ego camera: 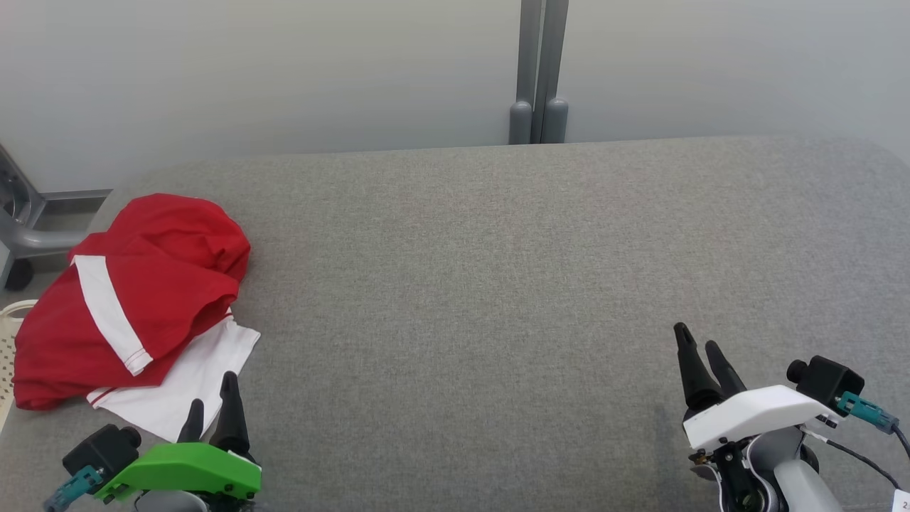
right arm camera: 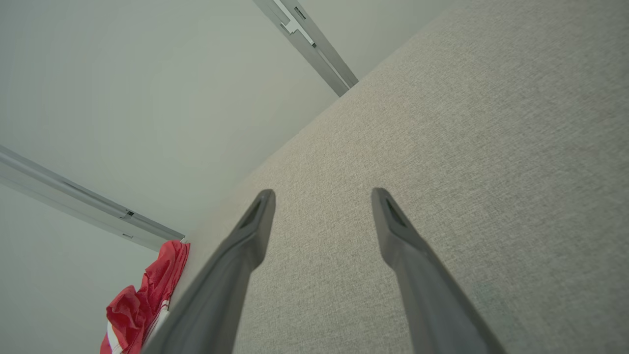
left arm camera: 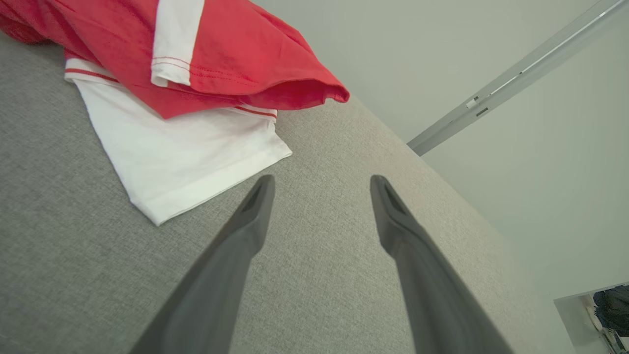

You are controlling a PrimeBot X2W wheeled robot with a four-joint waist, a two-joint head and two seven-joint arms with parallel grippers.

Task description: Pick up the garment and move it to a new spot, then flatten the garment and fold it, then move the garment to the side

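Head view: the garment [ego camera: 142,284], a red shirt with a white stripe and a white panel, lies crumpled in a heap at the far left end of the grey fabric-covered bench [ego camera: 462,284]. Its red bulk is bunched up and reaches the bench's left edge. The white panel spreads flat from under it towards the near side.

The left tool [ego camera: 212,391], under a green cover, sits at the lower left, just beside the near corner of that white panel. In the left wrist view the left tool [left arm camera: 322,179] has its two dark fingers spread wide with nothing between them. One fingertip [left arm camera: 263,189] is close to the white hem without touching it, and the red folds of the garment [left arm camera: 221,54] overlap the white cloth further off.

The right tool [ego camera: 696,338], under a white cover, is at the lower right, well apart from the garment, over bare grey fabric. In the right wrist view the right tool [right arm camera: 323,192] also has its fingers wide apart and holds nothing. The garment [right arm camera: 147,300] appears small and red at the far end of the bench.

Beyond the bench stands a pale wall with a grey double post [ego camera: 538,71] rising behind the far edge. Off the left end are a grey wheeled frame [ego camera: 21,235] and the rim of a white basket [ego camera: 7,334].
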